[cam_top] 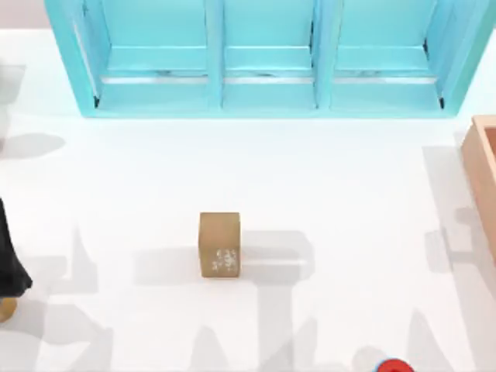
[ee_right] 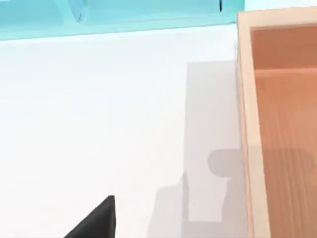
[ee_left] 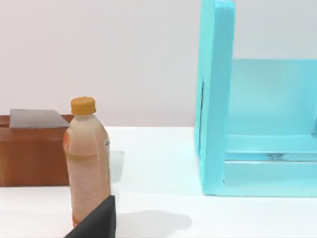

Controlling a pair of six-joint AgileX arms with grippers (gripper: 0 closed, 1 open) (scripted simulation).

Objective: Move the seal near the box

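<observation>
A: On the white counter (cam_top: 325,186), seen from above, the seal (cam_top: 220,244) stands alone near the middle, its face with whitish marks turned toward the near edge. Nothing touches it.

B: And the box (cam_top: 482,167)?

A: Well apart from the seal, at the counter's right edge, with part of its pale wooden wall in sight. The right wrist view looks down along that same thick wall and into the box's bare inside (ee_right: 247,129).

B: Where are the arms?

A: The left arm (cam_top: 9,260) shows as a dark shape at the left edge of the top view, far from the seal. One dark finger (ee_left: 96,220) of the left arm sits low in the left wrist view, just in front of a bottle (ee_left: 87,161) with an orange cap. One dark finger (ee_right: 96,218) of the right arm hangs over bare counter, the box wall off to one side and nothing touching it. Whether either pair is released or clenched cannot be told.

B: What else is there?

A: A turquoise cabinet (cam_top: 267,58) along the far side, a brown block (ee_left: 32,148) behind the bottle, and a red-and-blue round thing (cam_top: 394,366) at the near edge.
</observation>
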